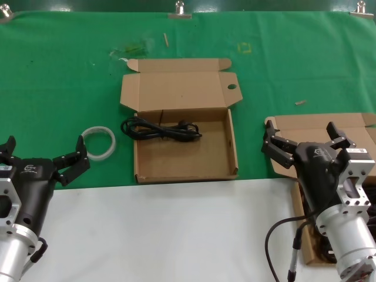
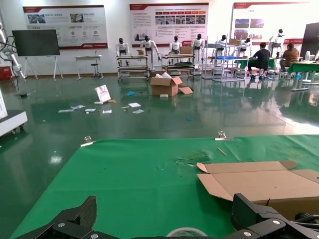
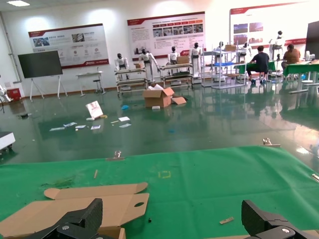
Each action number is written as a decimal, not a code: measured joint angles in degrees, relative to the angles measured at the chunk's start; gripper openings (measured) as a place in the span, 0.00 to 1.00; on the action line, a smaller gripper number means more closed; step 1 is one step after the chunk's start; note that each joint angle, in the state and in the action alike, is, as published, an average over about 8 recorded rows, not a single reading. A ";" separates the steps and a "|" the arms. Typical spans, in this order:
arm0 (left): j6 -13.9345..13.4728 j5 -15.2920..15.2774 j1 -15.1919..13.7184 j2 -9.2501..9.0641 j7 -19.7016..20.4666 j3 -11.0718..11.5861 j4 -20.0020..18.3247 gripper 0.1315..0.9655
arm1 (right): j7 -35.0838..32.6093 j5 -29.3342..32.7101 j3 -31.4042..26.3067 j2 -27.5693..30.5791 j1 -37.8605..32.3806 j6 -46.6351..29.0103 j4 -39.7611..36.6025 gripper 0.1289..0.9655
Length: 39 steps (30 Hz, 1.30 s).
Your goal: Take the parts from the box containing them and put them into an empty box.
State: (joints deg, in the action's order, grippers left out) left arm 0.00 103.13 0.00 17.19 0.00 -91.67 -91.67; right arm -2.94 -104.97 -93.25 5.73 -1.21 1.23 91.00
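The brown box with a round hole in its lid [image 1: 233, 147] lies open at the table's centre. One looped black cord [image 1: 161, 129] rests against its back wall. At the right, only the plain lid [image 1: 311, 123] of the other box shows clearly. My right arm covers most of that box, and dark parts [image 1: 320, 242] barely show beside the arm. My right gripper [image 1: 305, 141] hangs open over this box, holding nothing. In the right wrist view, the right gripper [image 3: 172, 221] faces the green cloth, with the holed lid [image 3: 75, 209] off to the left. My left gripper [image 1: 41, 155] waits open at the near left.
A white tape ring [image 1: 98, 141] lies on the green cloth between the left gripper and the centre box, and its rim [image 2: 187, 232] shows in the left wrist view. Small scraps [image 1: 300, 102] dot the cloth. A white strip [image 1: 176, 235] covers the near table edge.
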 joint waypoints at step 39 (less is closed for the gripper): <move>0.00 0.00 0.00 0.00 0.00 0.00 0.00 1.00 | 0.00 0.00 0.00 0.00 0.00 0.00 0.00 1.00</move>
State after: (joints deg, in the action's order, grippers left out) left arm 0.00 103.13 0.00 17.19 0.00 -91.67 -91.67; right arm -2.95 -104.97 -93.25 5.73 -1.21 1.23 91.00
